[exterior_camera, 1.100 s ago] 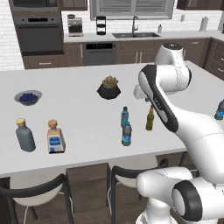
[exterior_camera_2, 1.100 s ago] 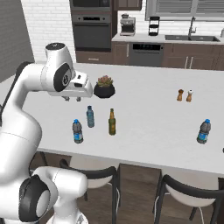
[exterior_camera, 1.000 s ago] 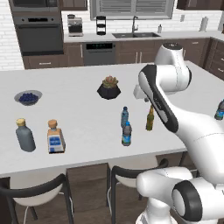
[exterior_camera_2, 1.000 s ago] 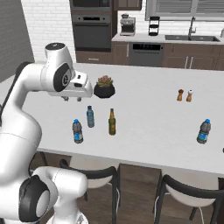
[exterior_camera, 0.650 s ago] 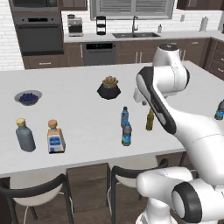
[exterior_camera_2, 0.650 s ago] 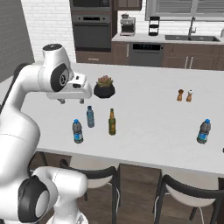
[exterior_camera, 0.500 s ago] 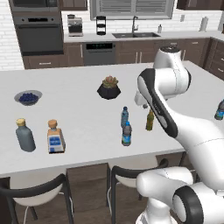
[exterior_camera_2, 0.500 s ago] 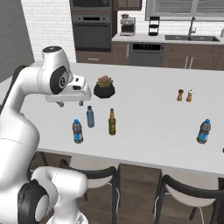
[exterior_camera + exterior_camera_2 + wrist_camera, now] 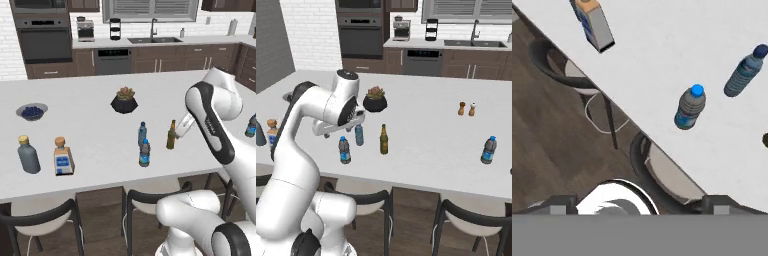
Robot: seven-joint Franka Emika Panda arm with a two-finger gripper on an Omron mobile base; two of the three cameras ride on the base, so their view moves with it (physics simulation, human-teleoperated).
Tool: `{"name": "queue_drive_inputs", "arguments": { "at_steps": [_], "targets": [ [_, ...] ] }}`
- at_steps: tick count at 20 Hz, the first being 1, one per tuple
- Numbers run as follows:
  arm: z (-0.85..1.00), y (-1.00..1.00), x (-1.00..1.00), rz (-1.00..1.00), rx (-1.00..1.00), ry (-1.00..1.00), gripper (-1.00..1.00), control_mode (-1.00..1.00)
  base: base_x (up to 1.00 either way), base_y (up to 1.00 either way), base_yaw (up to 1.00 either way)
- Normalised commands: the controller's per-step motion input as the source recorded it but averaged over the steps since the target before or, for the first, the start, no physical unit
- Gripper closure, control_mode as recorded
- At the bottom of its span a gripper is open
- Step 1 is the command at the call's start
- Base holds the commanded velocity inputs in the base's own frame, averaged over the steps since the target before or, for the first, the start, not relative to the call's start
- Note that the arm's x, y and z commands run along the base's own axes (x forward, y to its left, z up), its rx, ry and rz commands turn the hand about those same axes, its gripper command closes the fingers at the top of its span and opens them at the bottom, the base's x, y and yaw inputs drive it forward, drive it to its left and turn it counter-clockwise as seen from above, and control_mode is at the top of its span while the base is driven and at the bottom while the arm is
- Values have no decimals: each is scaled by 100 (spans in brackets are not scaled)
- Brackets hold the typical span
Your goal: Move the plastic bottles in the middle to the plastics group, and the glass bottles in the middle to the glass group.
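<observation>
The gripper (image 9: 639, 202) is held high above the counter edge, fingers apparently spread wide and empty. The two blue-capped water bottles (image 9: 144, 153) and the olive-green glass bottle (image 9: 171, 135) stand mid-counter (image 9: 90, 130), unsorted.

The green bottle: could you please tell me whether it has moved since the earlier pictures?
No. The green bottle stands where it did, at the same gap from the potted plant behind it.

My arm (image 9: 215, 125): glossy white rounded links, dark grey bands at joints; bulbous white base (image 9: 192, 220) at 5 o'clock.
</observation>
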Motion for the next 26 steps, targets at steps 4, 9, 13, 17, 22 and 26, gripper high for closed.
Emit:
{"name": "queue_drive_inputs", "arguments": {
  "at_steps": [4,9,13,17,22,26],
  "targets": [
    [-33,-23,-5,87,14,-18,-100,-100,0,0,0],
    [-42,-14,0,47,14,-25,-100,-100,0,0,0],
    [-53,-5,0,25,21,-41,-100,-100,0,0,0],
    [-44,0,2,7,24,-36,-100,-100,0,0,0],
    [-21,0,-3,5,24,-9,-100,-100,0,0,0],
    [-29,7,27,1,13,0,-100,-100,0,0,0]
  ]
}}
